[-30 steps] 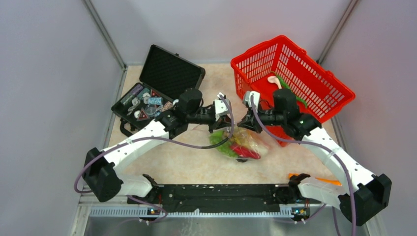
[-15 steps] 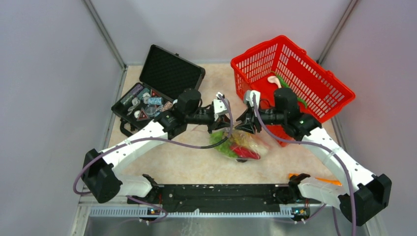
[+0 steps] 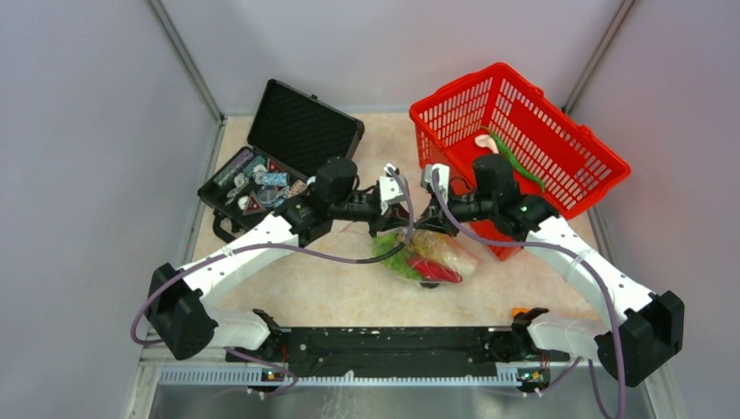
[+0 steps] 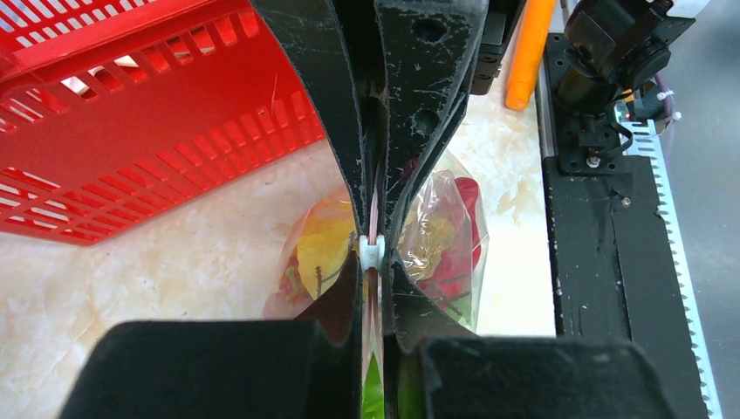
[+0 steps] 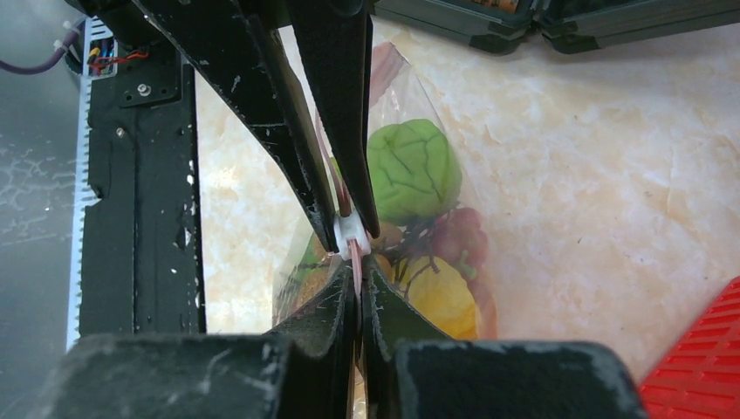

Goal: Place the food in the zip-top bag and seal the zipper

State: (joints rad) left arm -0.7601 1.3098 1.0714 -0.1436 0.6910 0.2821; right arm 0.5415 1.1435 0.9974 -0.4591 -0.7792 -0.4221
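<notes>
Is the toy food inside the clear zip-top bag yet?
In: green, yellow and red toy food shows through the clear crinkly plastic bag in both wrist views.

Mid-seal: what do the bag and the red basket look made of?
Zip-top bag: thin clear plastic film, glossy; it crinkles, glints, and the food shows through. Red basket: apparently rigid moulded plastic, slightly shiny; its walls are a lattice of slots.

Red lattice basket (image 3: 454, 113); zipper (image 5: 358, 266) seemingly pale pink.
</notes>
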